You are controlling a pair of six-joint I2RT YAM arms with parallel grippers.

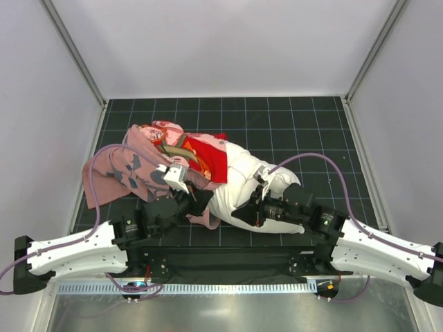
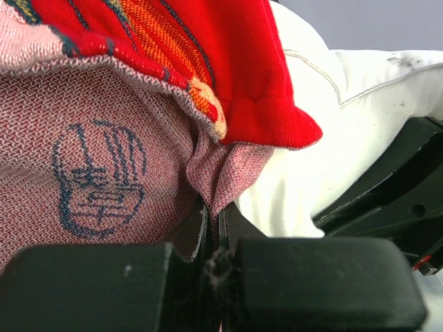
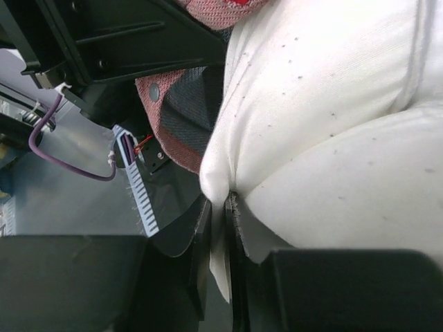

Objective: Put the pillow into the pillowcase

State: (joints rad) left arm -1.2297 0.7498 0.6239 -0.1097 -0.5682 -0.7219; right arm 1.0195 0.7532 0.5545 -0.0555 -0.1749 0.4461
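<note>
- Top external view: the large plump white stuffed pillow (image 1: 243,169) lies on the dark gridded table mat (image 1: 291,124). Its left end is tucked under the red edge of the floppy red cartoon-print fabric pillowcase (image 1: 131,166). I judge it only partly in.
- Most of the pillowcase sits bunched to the left with its pale pink reverse showing, so the bulk of the pillow is bare. Drawing the case over that bare part is the work left.
- Left wrist view: my left gripper (image 2: 213,232) is clamped on a fold of the pink reverse at the case's edge, just beside the pillow.
- Right wrist view: my right gripper (image 3: 223,221) has a pinch of the pillow's white cover between nearly closed jaws — I read that as a grip on the pillow.
- Hidden: the fabric covers the pillow's inner end, so I cannot tell how deep it reaches.
- From above, my left gripper covers part of the case's edge — I cannot make out how wide the case's mouth stands.
- No corner tag on the pillow shows in any view.
</note>
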